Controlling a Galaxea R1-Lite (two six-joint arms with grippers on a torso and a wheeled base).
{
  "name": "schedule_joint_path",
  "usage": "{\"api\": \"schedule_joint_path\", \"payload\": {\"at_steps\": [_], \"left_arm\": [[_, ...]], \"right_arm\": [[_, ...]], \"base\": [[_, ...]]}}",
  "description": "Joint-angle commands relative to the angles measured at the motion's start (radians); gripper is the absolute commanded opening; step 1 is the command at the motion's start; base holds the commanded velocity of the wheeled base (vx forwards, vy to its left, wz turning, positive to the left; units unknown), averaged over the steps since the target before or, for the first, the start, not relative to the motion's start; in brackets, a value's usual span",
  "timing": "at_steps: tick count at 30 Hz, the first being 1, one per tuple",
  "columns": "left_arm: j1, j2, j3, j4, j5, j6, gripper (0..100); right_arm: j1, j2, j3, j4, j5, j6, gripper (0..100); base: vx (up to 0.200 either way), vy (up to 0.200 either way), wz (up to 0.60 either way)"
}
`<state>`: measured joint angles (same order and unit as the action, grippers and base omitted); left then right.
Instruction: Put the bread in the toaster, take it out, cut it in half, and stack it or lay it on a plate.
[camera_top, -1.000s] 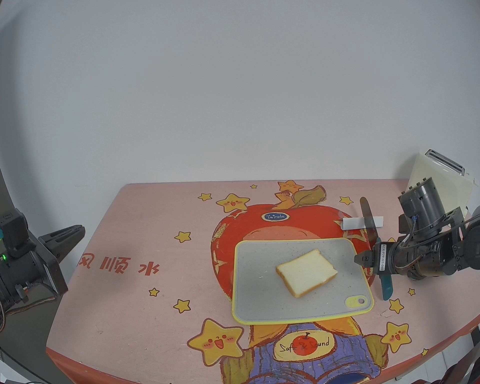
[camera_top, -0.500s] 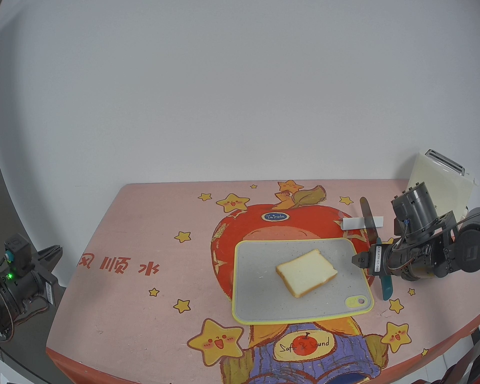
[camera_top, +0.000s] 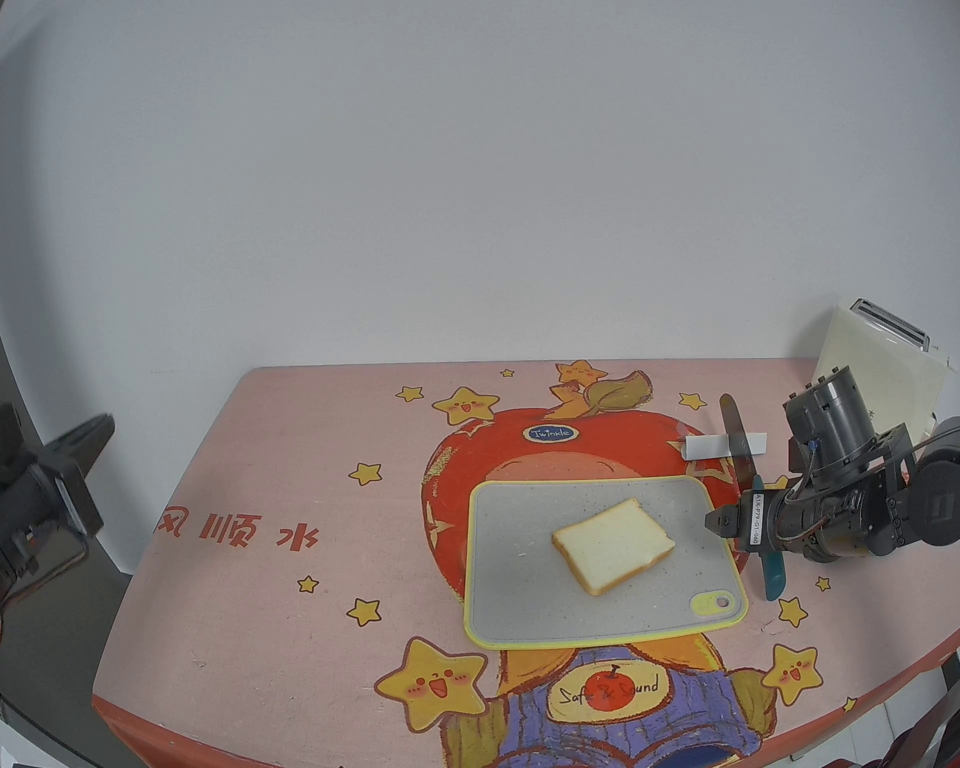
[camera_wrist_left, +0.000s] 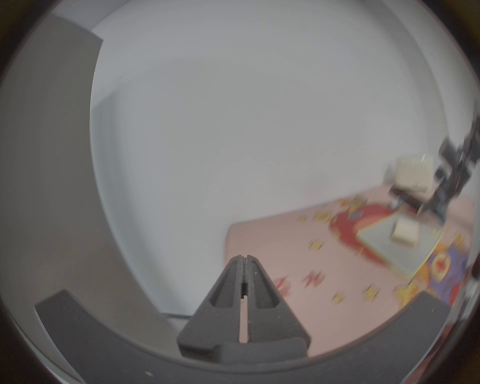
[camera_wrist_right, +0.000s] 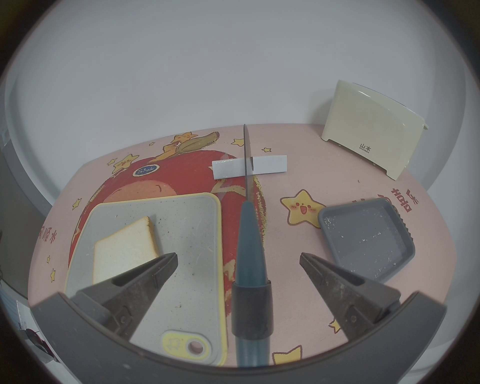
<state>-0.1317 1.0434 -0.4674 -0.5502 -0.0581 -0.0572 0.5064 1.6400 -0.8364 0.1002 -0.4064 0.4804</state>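
A slice of white bread (camera_top: 612, 545) lies flat on the grey, yellow-rimmed cutting board (camera_top: 520, 590) in the middle of the table. A knife with a teal handle (camera_wrist_right: 250, 235) lies just right of the board, its blade propped on a small white rest (camera_wrist_right: 270, 165). My right gripper (camera_wrist_right: 237, 257) is open, one finger on each side of the handle, not closed on it. The cream toaster (camera_top: 885, 365) stands at the far right. My left gripper (camera_wrist_left: 243, 262) is shut and holds nothing, off the table's left edge.
A grey square plate (camera_wrist_right: 367, 237) sits on the table right of the knife, in front of the toaster (camera_wrist_right: 372, 127). The left half of the pink printed table (camera_top: 300, 480) is bare. A white wall rises behind it.
My left arm dipped down off the table's left side, then rose and drew back toward the edge of view. My right gripper edged slightly toward the board. Bread and knife stayed put.
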Motion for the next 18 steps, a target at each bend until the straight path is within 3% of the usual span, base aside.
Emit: {"api": "schedule_joint_path", "payload": {"at_steps": [1,2,3,4,6,8,15,18], "left_arm": [[-0.112,0.087,-0.062,-0.096,-0.178,-0.115,0],[-0.111,0.087,-0.054,-0.091,-0.243,-0.128,0],[-0.111,0.089,-0.054,-0.091,-0.253,-0.142,0],[-0.115,0.089,-0.054,-0.091,-0.256,-0.171,0],[-0.123,0.086,-0.062,-0.096,-0.261,-0.266,0],[-0.123,0.087,-0.066,-0.099,-0.276,-0.317,0],[-0.092,0.095,-0.056,-0.099,-0.295,-0.306,0],[-0.092,0.095,-0.043,-0.099,-0.295,-0.294,0]], "right_arm": [[0.001,-0.009,0.036,-0.059,-0.003,-0.026,100],[-0.002,-0.006,0.077,-0.114,-0.008,-0.054,100],[-0.002,-0.005,0.089,-0.131,-0.009,-0.063,100],[-0.005,0.0,0.102,-0.151,-0.009,-0.074,100],[-0.019,0.009,0.129,-0.197,-0.009,-0.095,100],[-0.028,0.02,0.146,-0.234,-0.009,-0.108,100],[-0.074,0.014,0.164,-0.275,-0.009,-0.189,100],[-0.075,0.011,0.164,-0.277,-0.008,-0.194,100]], "base": [[0.0,0.0,0.0],[0.0,0.0,0.0],[0.0,0.0,0.0],[0.0,0.0,0.0],[0.0,0.0,0.0],[0.0,0.0,0.0],[0.0,0.0,0.0],[0.0,0.0,0.0]]}}
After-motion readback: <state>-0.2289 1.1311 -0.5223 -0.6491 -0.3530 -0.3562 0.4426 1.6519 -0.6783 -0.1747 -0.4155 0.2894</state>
